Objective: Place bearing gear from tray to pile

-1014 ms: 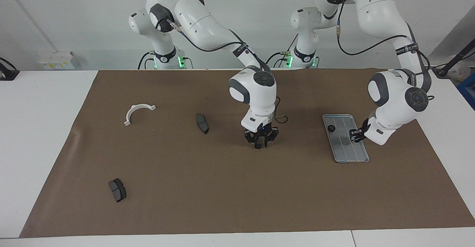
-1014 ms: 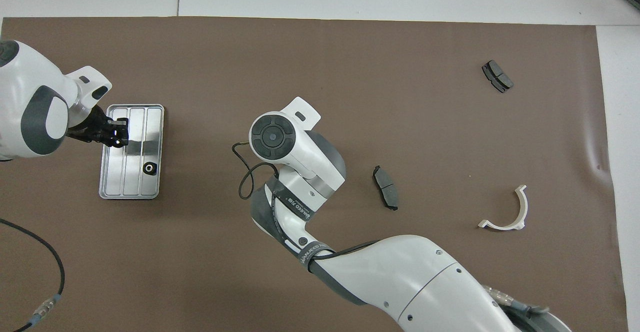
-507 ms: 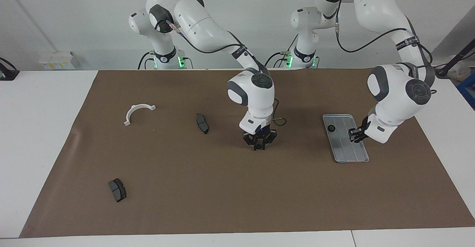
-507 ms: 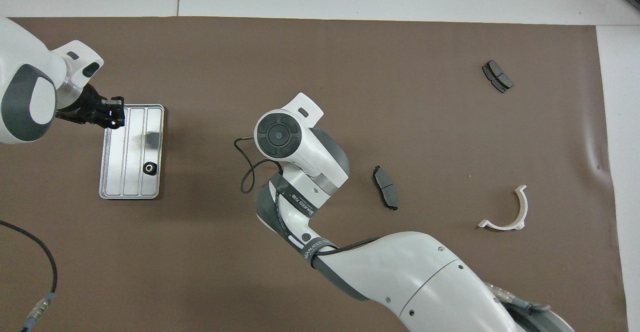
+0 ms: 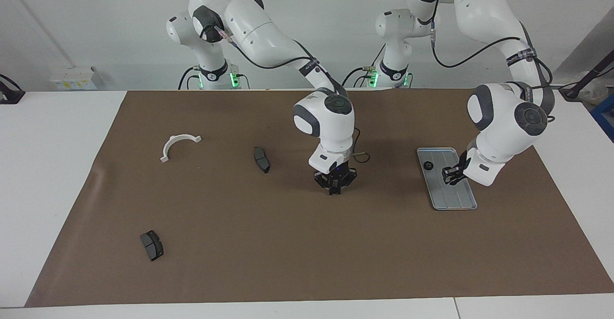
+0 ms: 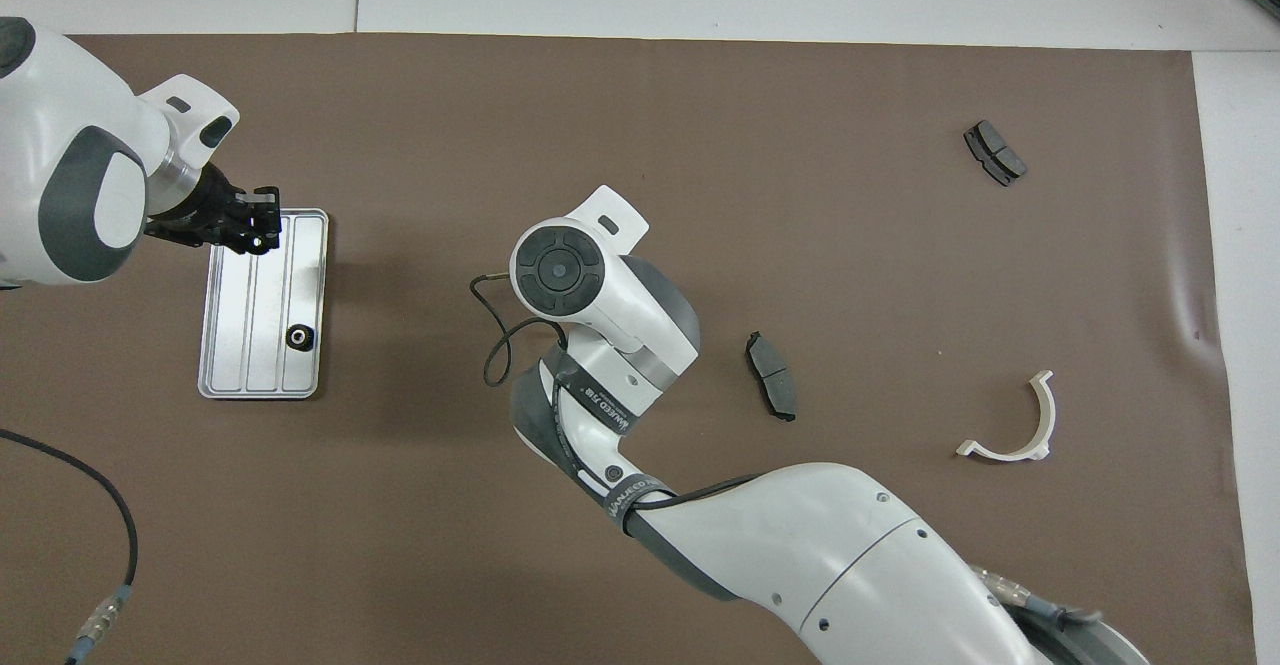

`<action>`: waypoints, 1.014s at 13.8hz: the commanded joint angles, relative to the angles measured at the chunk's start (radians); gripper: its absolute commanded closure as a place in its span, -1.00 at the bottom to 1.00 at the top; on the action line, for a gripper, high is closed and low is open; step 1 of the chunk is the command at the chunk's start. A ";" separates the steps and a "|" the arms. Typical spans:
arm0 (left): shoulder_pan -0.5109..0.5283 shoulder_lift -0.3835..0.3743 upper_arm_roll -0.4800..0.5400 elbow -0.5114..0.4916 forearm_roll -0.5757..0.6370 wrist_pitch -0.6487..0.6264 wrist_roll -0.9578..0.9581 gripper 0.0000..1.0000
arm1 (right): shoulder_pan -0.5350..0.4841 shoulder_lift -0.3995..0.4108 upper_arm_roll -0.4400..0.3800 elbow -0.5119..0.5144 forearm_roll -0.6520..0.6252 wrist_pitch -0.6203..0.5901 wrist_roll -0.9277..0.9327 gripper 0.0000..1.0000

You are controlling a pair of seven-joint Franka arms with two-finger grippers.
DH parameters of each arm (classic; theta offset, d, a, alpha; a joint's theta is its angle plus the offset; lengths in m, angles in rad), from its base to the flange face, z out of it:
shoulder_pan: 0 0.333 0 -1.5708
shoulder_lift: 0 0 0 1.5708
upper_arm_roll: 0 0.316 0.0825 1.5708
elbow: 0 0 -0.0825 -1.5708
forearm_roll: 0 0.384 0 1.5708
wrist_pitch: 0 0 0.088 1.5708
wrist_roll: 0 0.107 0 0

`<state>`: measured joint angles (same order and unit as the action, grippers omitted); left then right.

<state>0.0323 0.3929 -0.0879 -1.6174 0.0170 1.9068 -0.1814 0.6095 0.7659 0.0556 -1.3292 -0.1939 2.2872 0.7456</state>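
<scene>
**Gear on tray; both claws over the mat**

The gear (image 5: 429, 166) lies in the metal tray (image 5: 458, 201), at the left arm's end of the table, in the tray's half nearer the robots. The left gripper (image 5: 449, 175) hangs over the tray, near the gear and apart from it; I cannot tell how its fingers stand. The right gripper (image 5: 334, 189) is low over the bare brown mat (image 5: 288, 242) mid-table, fingertips a little apart; whether they pinch anything cannot be told. Two brake pads (image 5: 261, 159) (image 5: 151, 245) and a white bracket (image 5: 178, 145) lie scattered toward the right arm's end.

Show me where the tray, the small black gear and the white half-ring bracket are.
tray (image 6: 245, 345): overhead view, bare grooved floor.
small black gear (image 6: 299, 337): overhead view, its middle.
white half-ring bracket (image 5: 175, 142): facing view, the arc's top.
</scene>
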 commanded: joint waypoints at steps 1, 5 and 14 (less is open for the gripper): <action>-0.005 -0.026 -0.027 0.002 -0.008 -0.020 -0.064 0.73 | -0.068 -0.054 0.010 -0.059 -0.024 0.017 0.034 1.00; -0.006 -0.025 -0.133 0.002 -0.005 -0.005 -0.283 0.73 | -0.164 -0.178 0.010 -0.203 -0.022 0.034 0.006 1.00; -0.340 0.069 -0.155 -0.001 0.037 0.213 -0.803 0.73 | -0.419 -0.408 0.017 -0.551 -0.009 0.116 -0.328 1.00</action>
<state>-0.2635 0.4304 -0.2604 -1.6180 0.0231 2.0878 -0.9255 0.2332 0.3894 0.0547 -1.8091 -0.1943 2.3590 0.4780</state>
